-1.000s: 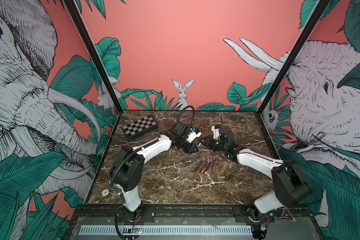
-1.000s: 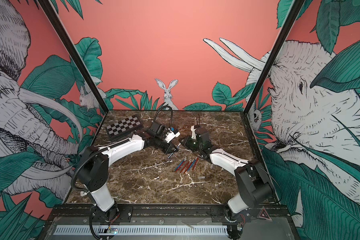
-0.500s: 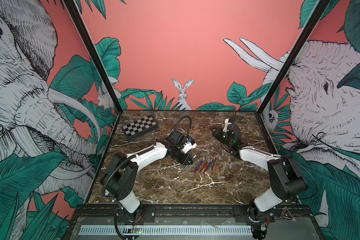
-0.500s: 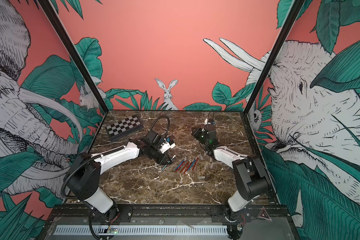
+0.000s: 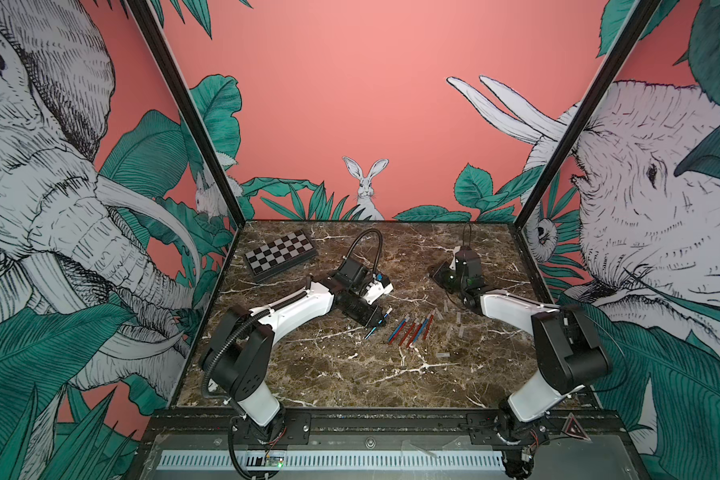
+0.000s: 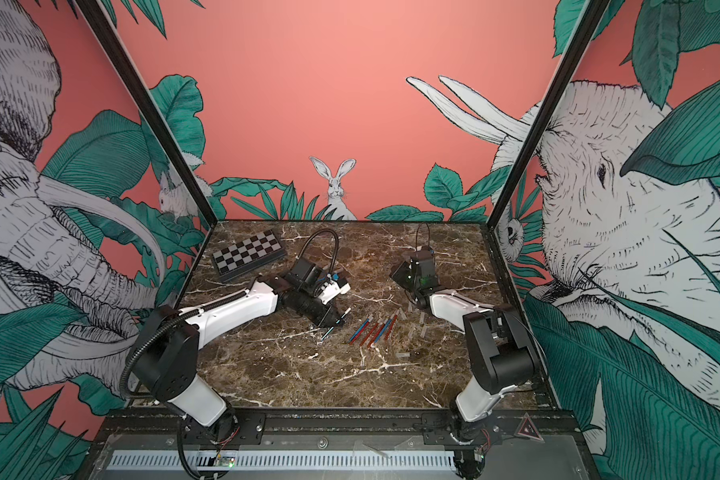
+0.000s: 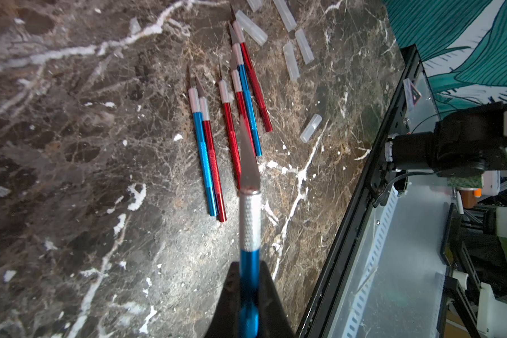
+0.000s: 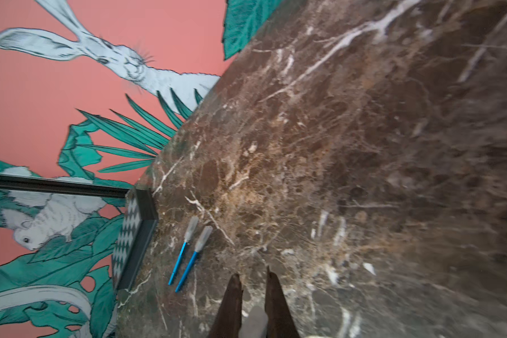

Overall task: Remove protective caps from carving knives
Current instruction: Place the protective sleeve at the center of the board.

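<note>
Both top views look from high above the table's (image 5: 308, 374) front edge toward the back, sharing the whole top. The left wrist view sits close over the knives (image 7: 229, 128); the right wrist view, low, faces the checkered board (image 8: 128, 234) near the back left corner

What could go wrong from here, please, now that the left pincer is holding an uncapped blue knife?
1. The blue knife in the left pincer has its bare blade close to the row of uncapped knives; setting it down may scatter them.
2. The clear cap in the right pincer could roll among the blades once released.
</note>
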